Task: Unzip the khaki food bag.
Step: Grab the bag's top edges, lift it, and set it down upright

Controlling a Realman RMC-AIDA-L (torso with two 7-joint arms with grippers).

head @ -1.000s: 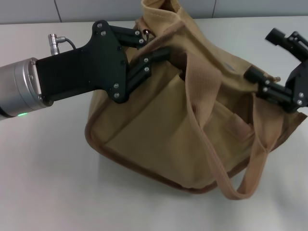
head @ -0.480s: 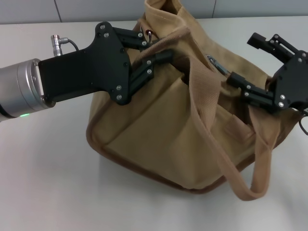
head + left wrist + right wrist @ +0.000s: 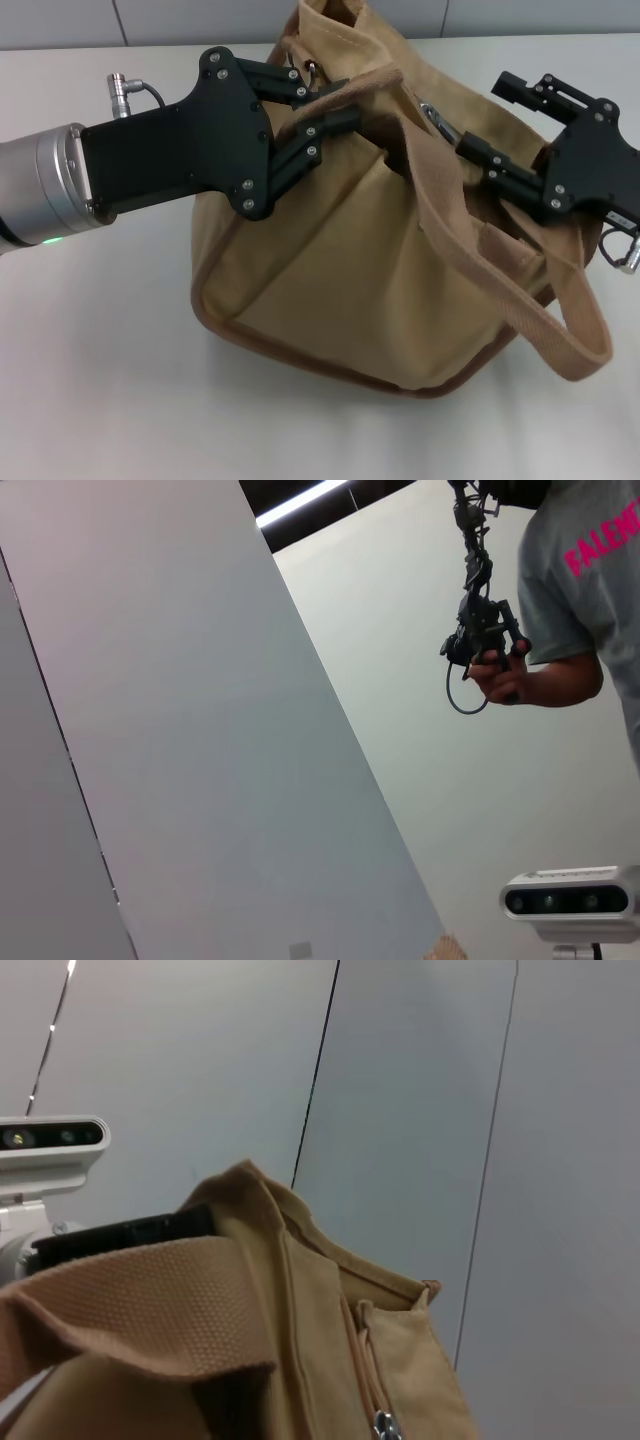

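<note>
Only readable text: pink capital letters "FALEN", cut off at picture edge, across chest of grey T-shirt worn by person in left wrist view. Shirt above white camera unit; camera unit unmarked as far as legible. Nothing legible on khaki food bag, left gripper or right gripper. Small pale tag on wall panel, below and well apart from shirt, too small to read.
</note>
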